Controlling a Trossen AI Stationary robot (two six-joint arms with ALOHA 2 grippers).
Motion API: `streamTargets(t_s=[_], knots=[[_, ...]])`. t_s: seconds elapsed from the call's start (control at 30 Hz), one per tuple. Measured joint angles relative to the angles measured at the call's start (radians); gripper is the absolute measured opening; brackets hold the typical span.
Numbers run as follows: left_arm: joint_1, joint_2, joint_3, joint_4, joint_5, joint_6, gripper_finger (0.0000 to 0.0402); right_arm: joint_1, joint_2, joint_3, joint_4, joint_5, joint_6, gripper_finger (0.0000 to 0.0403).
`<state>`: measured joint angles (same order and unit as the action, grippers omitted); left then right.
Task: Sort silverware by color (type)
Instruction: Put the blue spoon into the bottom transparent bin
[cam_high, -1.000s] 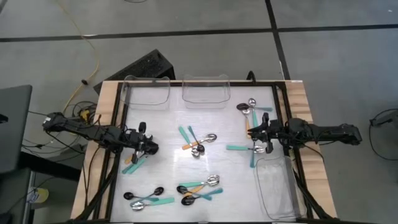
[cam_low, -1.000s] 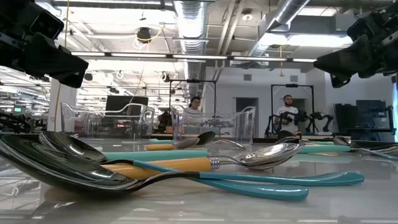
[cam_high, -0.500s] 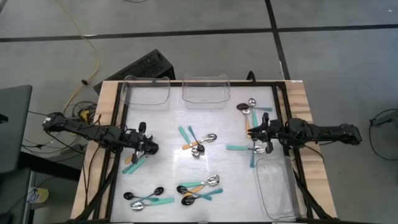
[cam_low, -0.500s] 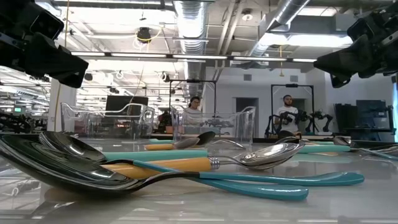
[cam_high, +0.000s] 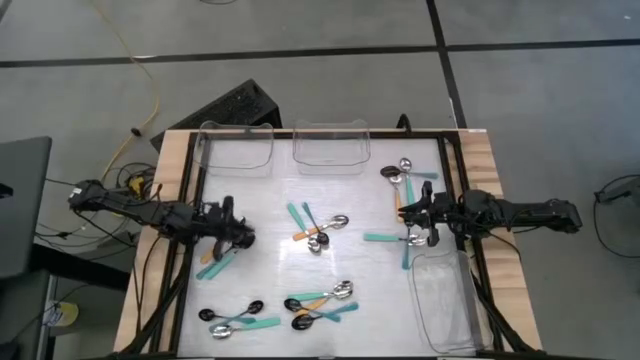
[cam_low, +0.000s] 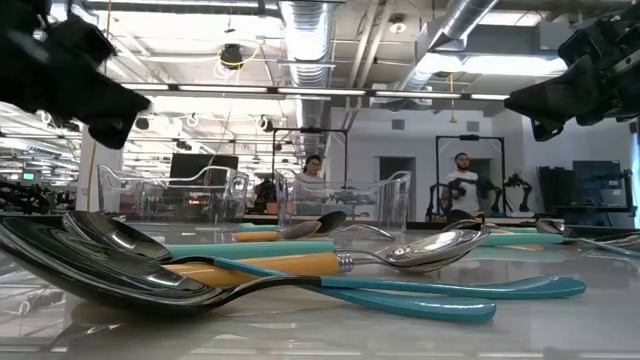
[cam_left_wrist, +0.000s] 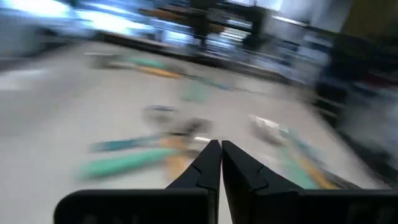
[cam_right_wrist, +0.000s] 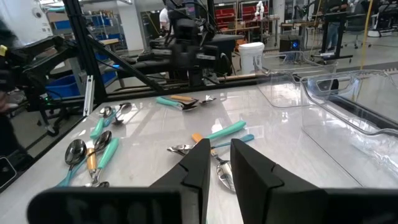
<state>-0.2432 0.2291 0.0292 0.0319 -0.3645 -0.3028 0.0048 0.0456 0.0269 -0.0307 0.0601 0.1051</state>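
Small spoons with silver or black bowls and teal or orange handles lie flat on the white table in loose groups: at the centre (cam_high: 320, 232), near edge (cam_high: 320, 300), near-left (cam_high: 235, 318) and far-right (cam_high: 403, 172). My left gripper (cam_high: 238, 236) hangs shut above the table's left part, with two teal-handled spoons (cam_high: 215, 262) just nearside of it. In its wrist view the gripper (cam_left_wrist: 219, 148) shows its tips meeting on nothing. My right gripper (cam_high: 408, 222) hovers at the right side over a teal-handled spoon (cam_high: 385, 238). Its fingers (cam_right_wrist: 219, 146) stand a narrow gap apart, above spoons (cam_right_wrist: 217, 158).
Three clear plastic bins stand on the table: two at the far edge (cam_high: 238, 148) (cam_high: 330, 145) and one at the near-right (cam_high: 440, 300). A dark frame (cam_high: 190, 200) runs along the table's sides. Bare table lies between the spoon groups. People stand far off in the room (cam_low: 313, 172).
My left gripper has turned and tipped a little where it hangs over the table's left part; its outline differs in the low view and its wrist view is smeared by motion. The spoons lie as before.
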Motion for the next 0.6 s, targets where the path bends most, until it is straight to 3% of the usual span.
streamTargets(t_s=[0.07,0.13,0.23,0.4,0.53,0.6], knots=[[0.001,0.001,0.0,0.009,-0.102,-0.053,0.0003,0.0,0.0,0.0,0.0,0.0,0.0,0.0087],[0.0,0.004,0.001,0.015,-0.12,-0.084,0.0003,0.0,0.0,0.0,0.0,0.0,0.0,0.0087],[0.0,0.006,0.001,-0.001,-0.063,-0.14,0.0003,0.0,0.0,0.0,0.0,0.0,0.0,0.0087],[0.0,0.011,0.002,0.063,-0.032,-0.395,0.0003,0.0,0.0,0.0,0.0,0.0,0.0,0.0087],[-0.003,0.011,0.003,0.228,0.055,-0.384,0.0003,0.0,0.0,0.0,0.0,0.0,0.0,0.0087],[-0.005,0.014,0.003,0.346,0.048,-0.394,0.0003,0.0,0.0,0.0,0.0,0.0,0.0,0.0087]])
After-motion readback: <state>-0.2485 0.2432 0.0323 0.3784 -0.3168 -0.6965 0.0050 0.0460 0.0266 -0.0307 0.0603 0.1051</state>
